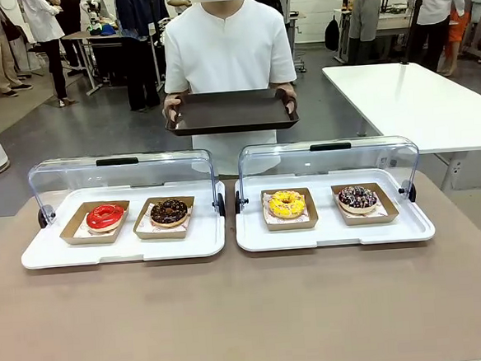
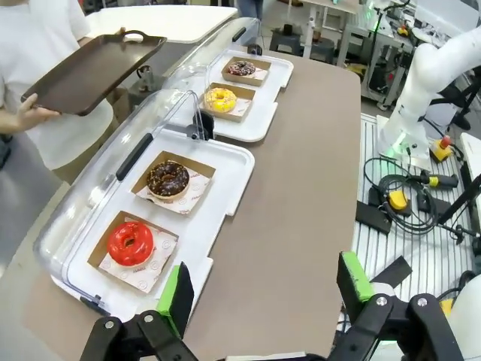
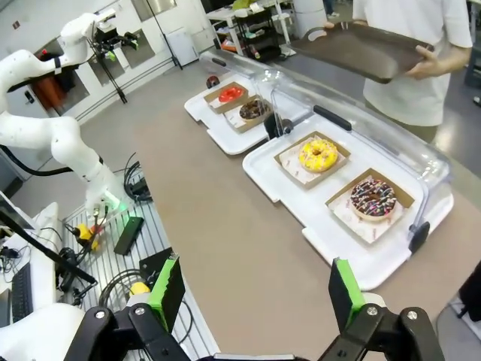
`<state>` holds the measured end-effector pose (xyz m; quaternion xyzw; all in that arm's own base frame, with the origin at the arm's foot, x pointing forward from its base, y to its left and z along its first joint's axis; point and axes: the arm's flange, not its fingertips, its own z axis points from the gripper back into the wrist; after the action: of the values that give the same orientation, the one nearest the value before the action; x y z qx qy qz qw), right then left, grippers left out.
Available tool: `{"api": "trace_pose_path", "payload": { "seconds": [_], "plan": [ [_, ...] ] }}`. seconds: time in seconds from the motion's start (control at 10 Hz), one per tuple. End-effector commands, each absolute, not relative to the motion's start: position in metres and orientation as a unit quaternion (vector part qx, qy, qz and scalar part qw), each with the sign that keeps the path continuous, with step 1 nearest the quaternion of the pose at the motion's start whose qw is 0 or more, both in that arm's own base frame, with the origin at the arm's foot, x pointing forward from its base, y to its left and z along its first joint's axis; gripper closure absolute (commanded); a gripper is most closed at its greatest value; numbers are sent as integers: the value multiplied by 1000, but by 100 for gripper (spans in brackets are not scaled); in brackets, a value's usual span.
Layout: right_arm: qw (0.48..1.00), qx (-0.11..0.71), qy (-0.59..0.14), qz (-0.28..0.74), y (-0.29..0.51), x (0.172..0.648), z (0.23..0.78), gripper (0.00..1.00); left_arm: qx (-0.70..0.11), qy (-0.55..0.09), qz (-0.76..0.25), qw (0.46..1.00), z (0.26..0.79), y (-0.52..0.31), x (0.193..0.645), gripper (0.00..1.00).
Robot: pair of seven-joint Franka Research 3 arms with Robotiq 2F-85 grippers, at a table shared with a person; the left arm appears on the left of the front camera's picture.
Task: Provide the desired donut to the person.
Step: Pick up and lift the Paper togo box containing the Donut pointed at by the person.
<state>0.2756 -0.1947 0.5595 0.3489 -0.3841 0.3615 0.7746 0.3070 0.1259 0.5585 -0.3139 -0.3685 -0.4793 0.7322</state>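
Across the middle of the front view sit four candidates in a row: red donut (image 1: 105, 215) and chocolate donut (image 1: 169, 211) on picture left, yellow donut (image 1: 287, 203) and sprinkled donut (image 1: 357, 197) on picture right. No clue yet which one the person (image 1: 228, 49) wants; they're just standing at the top centre holding out a dark serving tray (image 1: 232, 112).

Both are empty with jaws spread wide, left end effector (image 2: 264, 289) and right end effector (image 3: 254, 292), each hanging back over the near part of the surface (image 1: 250, 312).

Handling-wise I'd guess these are light, soft and sticky on top, so squeezing the donut itself would wreck the glaze. Each sits in a shallow cardboard boat (image 1: 96, 232); I'd pinch a side wall of that instead, gently, since thin card probably flexes.

Obstacles: the two white trays (image 1: 122, 253) have raised rims, and the clear lids (image 1: 120, 172) are flipped up on the far side, right between the donuts and the person. Any hand-over likely has to lift over those. Neighbouring boats sit near each other, so there's not much finger room between them.
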Motion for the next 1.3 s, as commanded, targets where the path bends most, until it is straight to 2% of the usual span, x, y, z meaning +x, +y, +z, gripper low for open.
{"api": "trace_pose_path", "payload": {
  "seconds": [0.0, 0.4, 1.2],
  "plan": [
    [766, 355, -389, 368, -191, 281, 554, 0, -313, -398, -473, 721, 549, 131, 324, 0],
    [765, 360, -386, 369, -186, 284, 550, 0, -337, -447, -455, 693, 541, 142, 330, 0],
    [777, 353, -372, 366, -188, 283, 554, 0, -336, -437, -448, 704, 542, 139, 330, 0]
  ]
}}
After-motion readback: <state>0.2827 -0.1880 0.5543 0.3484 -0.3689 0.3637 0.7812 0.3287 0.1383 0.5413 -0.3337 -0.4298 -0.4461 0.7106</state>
